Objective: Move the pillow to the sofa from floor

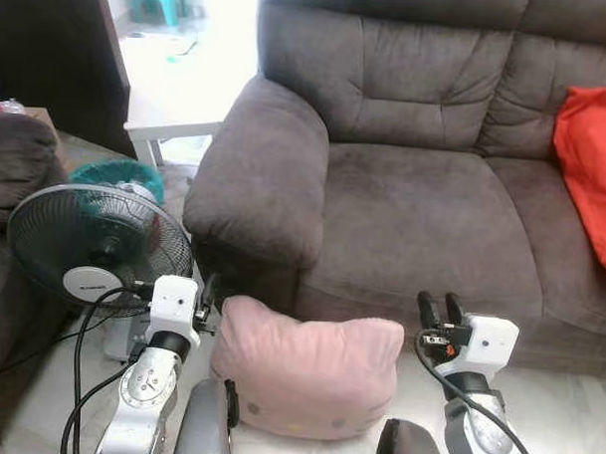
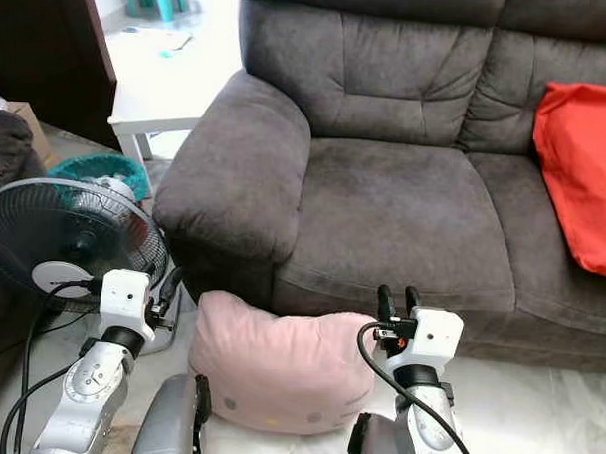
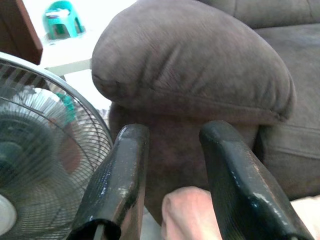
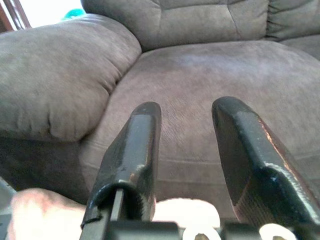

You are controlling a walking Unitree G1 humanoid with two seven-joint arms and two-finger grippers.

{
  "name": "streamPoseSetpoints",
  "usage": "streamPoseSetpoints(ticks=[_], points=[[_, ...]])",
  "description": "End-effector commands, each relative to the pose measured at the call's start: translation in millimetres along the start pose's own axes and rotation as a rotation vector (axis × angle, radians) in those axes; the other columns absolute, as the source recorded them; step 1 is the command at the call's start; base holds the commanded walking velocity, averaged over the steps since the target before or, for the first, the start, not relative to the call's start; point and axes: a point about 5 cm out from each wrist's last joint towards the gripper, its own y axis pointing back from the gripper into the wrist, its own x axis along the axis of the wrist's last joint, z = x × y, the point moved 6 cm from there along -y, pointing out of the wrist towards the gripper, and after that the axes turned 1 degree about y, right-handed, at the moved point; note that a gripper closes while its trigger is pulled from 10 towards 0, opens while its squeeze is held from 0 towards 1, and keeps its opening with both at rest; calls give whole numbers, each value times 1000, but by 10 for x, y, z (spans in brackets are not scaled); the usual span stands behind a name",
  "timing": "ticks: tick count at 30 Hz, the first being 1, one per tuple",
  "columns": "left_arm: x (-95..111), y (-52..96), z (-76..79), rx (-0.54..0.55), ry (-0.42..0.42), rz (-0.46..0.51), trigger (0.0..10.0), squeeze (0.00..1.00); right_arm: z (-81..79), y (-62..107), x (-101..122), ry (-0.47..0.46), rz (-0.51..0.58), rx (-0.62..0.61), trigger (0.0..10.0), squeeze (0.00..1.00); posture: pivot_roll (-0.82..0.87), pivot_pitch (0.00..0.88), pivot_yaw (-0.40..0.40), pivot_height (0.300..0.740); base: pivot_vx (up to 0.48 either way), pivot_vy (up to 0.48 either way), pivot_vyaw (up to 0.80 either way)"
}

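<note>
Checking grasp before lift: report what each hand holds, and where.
Nothing held. Left hand and right hand flank the pink pillow, both open.

Two silver arms raised forward side by side, wrists bent upward, white camera housings at the wrists: left gripper [image 1: 210, 289] with black fingers [image 3: 120, 185] parted and holding nothing, right gripper [image 1: 439, 307] likewise, its fingers [image 4: 134, 155] level, apart and unloaded.

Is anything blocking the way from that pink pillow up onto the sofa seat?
Nothing visible does. The pink pillow leans against the sofa front, and the seat cushion just above it lies bare; the red cushion sits further right.
</note>
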Motion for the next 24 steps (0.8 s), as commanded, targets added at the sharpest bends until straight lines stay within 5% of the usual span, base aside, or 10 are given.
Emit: streamPoseSetpoints(ticks=[1, 24], points=[[4, 3, -11, 8, 18, 5, 10000, 0, 51, 5, 4, -4, 5, -14, 10000, 0, 83, 26, -51, 495, 0, 0, 0], [-110, -5, -25, 18, 53, -38, 10000, 0, 2, 2, -16, 11, -4, 16, 10000, 0, 79, 17, -52, 495, 0, 0, 0]])
